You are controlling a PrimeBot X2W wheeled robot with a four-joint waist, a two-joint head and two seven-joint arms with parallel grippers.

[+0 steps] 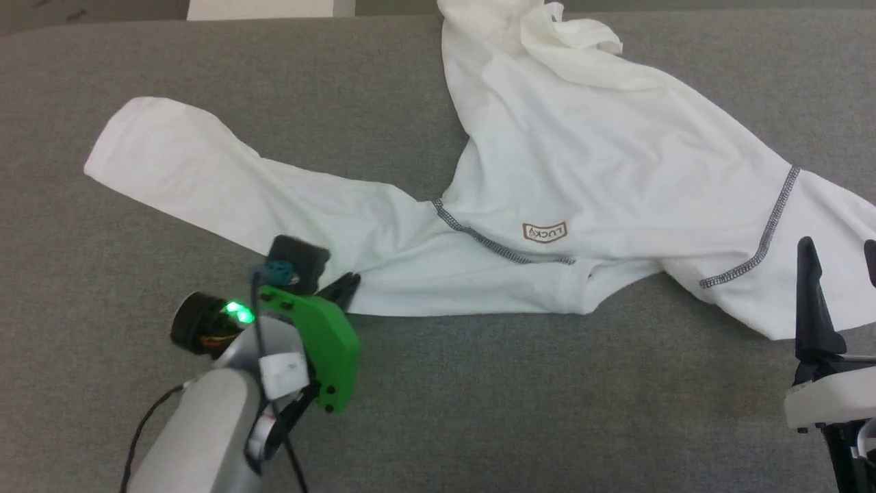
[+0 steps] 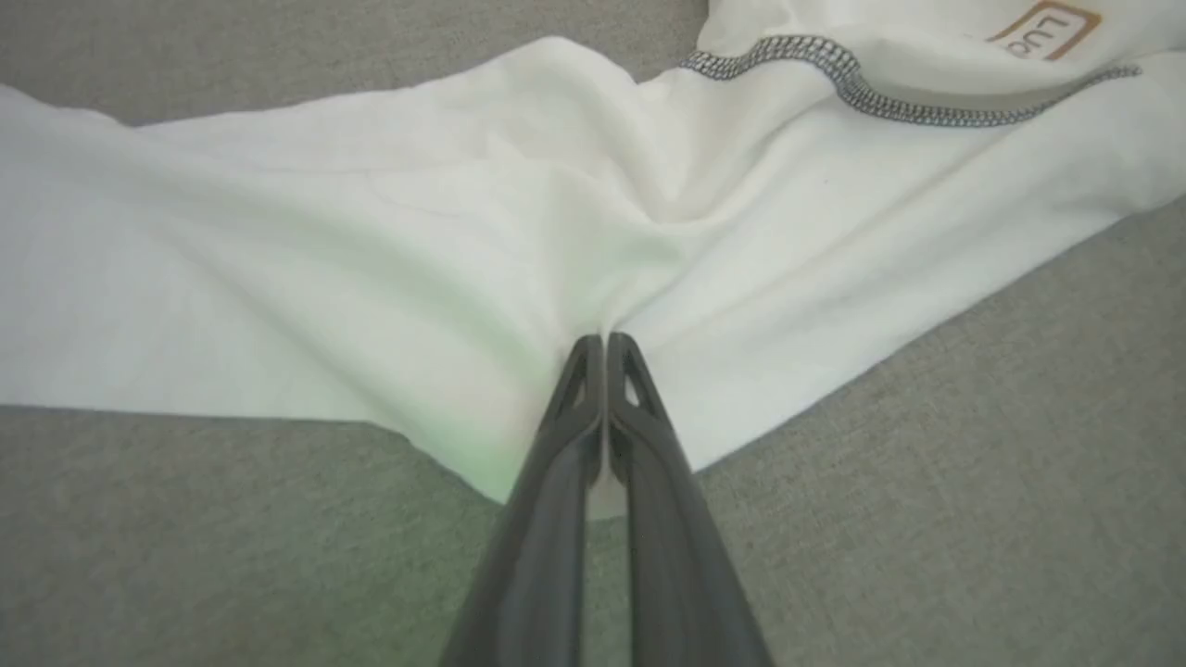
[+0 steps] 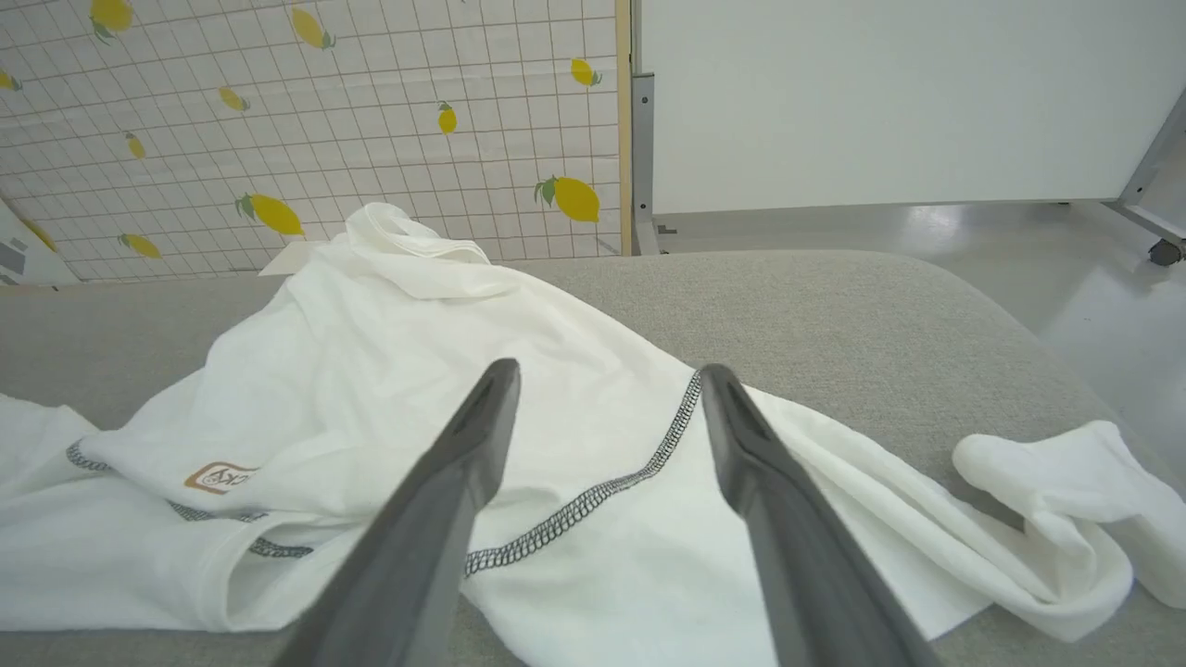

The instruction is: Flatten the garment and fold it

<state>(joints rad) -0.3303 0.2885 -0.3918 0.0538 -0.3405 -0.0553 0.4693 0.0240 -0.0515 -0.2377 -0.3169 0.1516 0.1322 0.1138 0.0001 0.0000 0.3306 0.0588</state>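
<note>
The garment (image 1: 582, 157) is a white shirt spread crumpled on the grey padded table (image 1: 479, 397), with one sleeve stretched out to the left, dark zigzag shoulder seams and a small brown-bordered chest patch (image 1: 545, 232). My left gripper (image 1: 345, 284) is at the near edge of the left sleeve. In the left wrist view it (image 2: 604, 338) is shut on the garment (image 2: 371, 259), and the cloth puckers at its tips. My right gripper (image 1: 838, 246) stands open at the right, above the garment's (image 3: 371, 398) right shoulder seam, with nothing between its fingers (image 3: 611, 371). The right sleeve end (image 3: 1066, 500) lies bunched.
The table's rounded far right corner (image 3: 927, 287) drops off to a pale floor (image 3: 1093, 306). Behind the table stand a lemon-patterned grid wall (image 3: 324, 120) and a white board (image 3: 880, 93). Bare grey table surface lies in front of the garment.
</note>
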